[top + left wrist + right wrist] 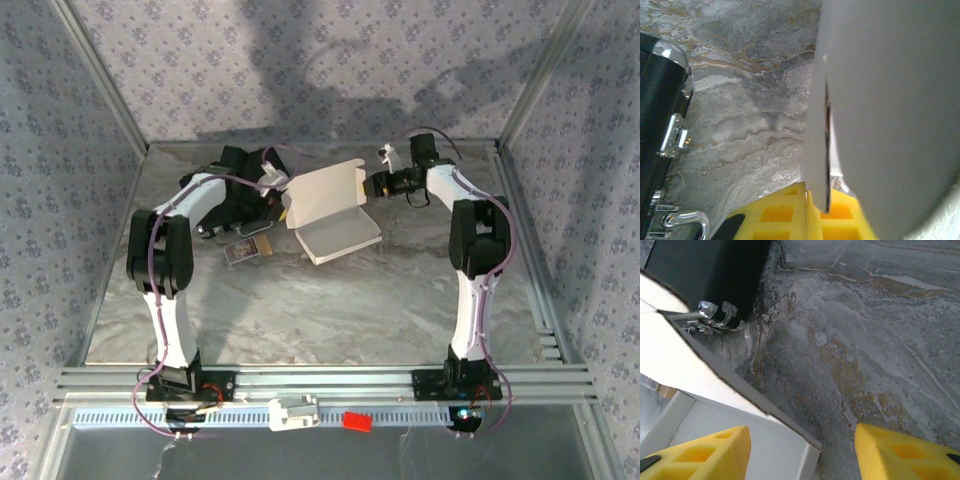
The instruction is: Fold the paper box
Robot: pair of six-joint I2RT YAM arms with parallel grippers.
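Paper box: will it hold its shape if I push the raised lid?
Probably flexes: the paper box looks thin edge-on. Likely light, so it may slide on the smooth table unless the left gripper pinching its edge holds.

Left arm (160, 255): elbow bent, forearm reaching in to the left side of the paper box (325, 210). Left gripper (281, 205) sits at the box's left edge, jaws closed on a thin wall of it, with its yellow fingers (775, 217) either side of the sheet.

Right arm (475, 240): elbow raised to the right of the box, wrist turned in toward it. Right gripper (802, 430) stands at the box's right side, jaws apart, gripping nothing.
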